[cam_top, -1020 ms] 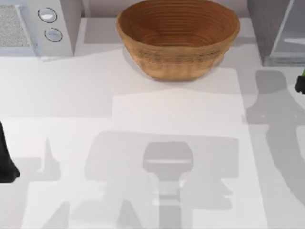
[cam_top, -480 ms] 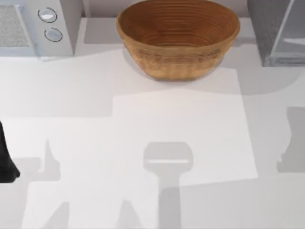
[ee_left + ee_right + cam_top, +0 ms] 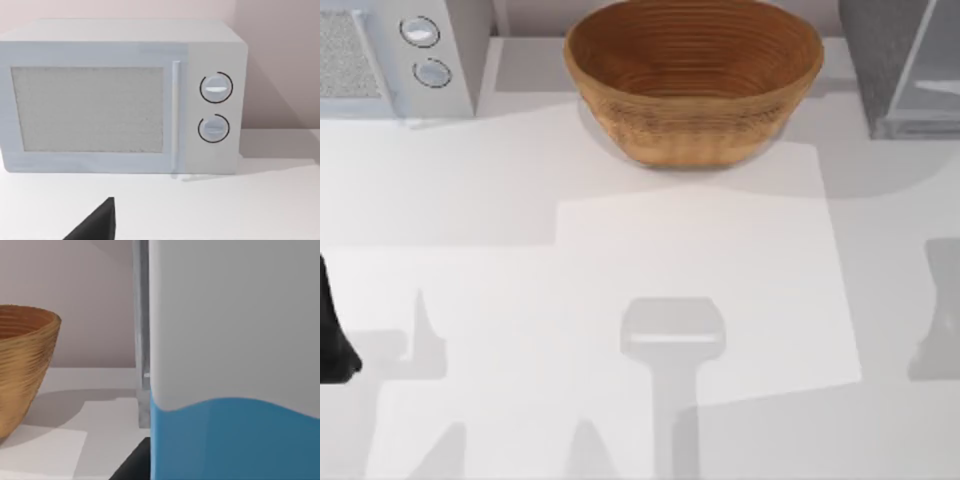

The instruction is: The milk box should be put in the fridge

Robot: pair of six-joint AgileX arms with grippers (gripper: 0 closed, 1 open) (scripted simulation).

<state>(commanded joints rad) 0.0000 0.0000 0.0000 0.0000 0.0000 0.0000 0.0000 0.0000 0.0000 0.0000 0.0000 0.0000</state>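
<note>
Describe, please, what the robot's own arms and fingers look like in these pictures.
Little of them shows. The left arm is a plain matte black, rounded mass at the top view's left edge, with no cables or markings visible. In the left wrist view a black, flat-sided wedge tapering to a point is probably one of the left fingers. In the right wrist view a dark sliver beside the carton is too small to identify.

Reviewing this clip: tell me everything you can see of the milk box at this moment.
The milk box stands very close before the right wrist camera: a flat, smooth carton face, white-grey above and sky-blue below, the two colours meeting in a wavy line. It looks upright. Its top, base and far edges are cut off. Behind its edge shows a strip of the fridge, with the woven basket farther off. A dark part shows at its lower edge; what touches it I cannot tell.
</note>
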